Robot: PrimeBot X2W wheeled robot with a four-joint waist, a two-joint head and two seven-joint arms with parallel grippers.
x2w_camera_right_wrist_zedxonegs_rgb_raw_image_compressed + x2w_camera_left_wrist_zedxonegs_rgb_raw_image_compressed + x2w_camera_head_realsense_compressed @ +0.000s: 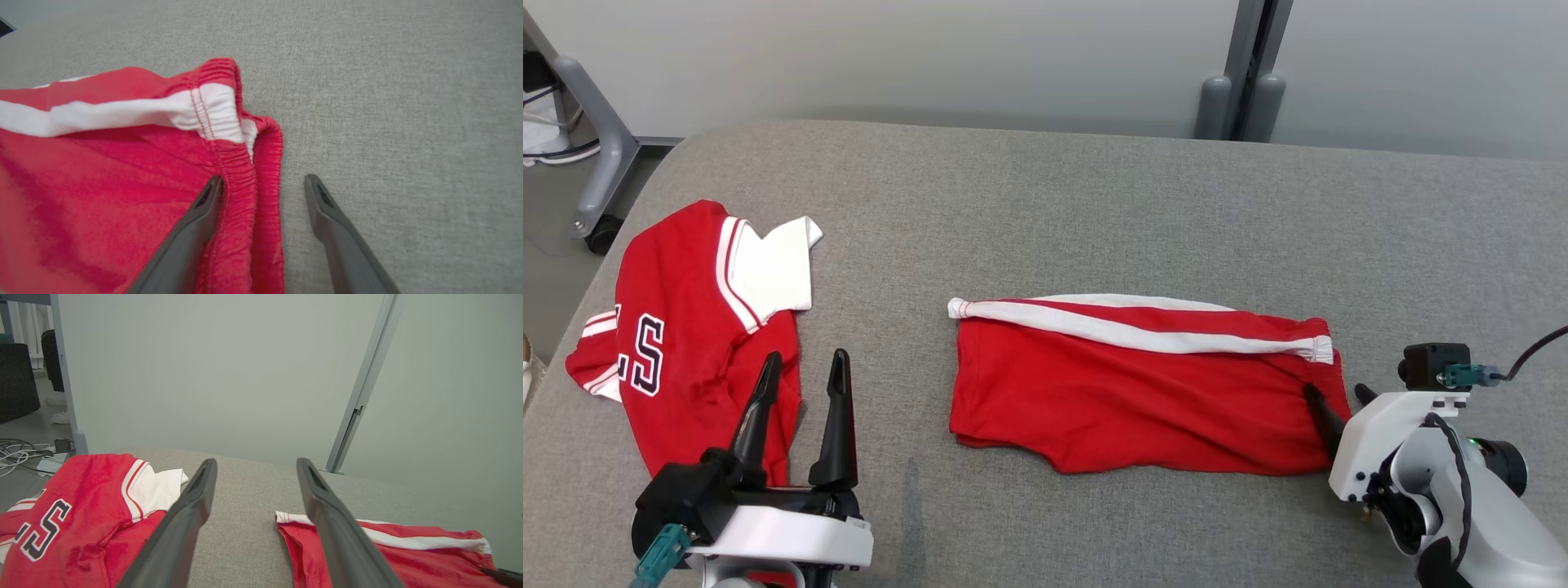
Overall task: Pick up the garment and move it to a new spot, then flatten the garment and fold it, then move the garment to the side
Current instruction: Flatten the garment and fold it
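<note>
Shorts: your red shorts (1127, 392) lie spread out near the middle of the grey tabletop (1045, 204). They lie crosswise in the head view, with some wrinkles.
Stripe: a white stripe (1135, 327) runs along the far edge of the shorts, from the leg hem on your robot's left to the waistband (1327, 347) on its right.
Right pincer: you find the right pincer (1334, 390) low at the waistband end, its jaws set moderately wide and holding nothing.
Right pincer, close view: the right pincer (264, 178) straddles the gathered waistband (267, 155). One finger (192, 232) lies over the red cloth of the shorts (102, 183), and the other is over bare tabletop. You cannot tell whether the tips press down.
Left pincer: the left pincer (805, 356) hangs at the lower left with its jaws wide and nothing between them. It is well apart from the shorts.
Left pincer, close view: the left pincer (256, 462) points across bare tabletop, with the shorts (408, 555) to one side of it.
Jersey: a red jersey (686, 327) with white sleeves and dark lettering lies at the left end of the tabletop, just beside the left pincer. You see it again in the left wrist view (81, 506).
</note>
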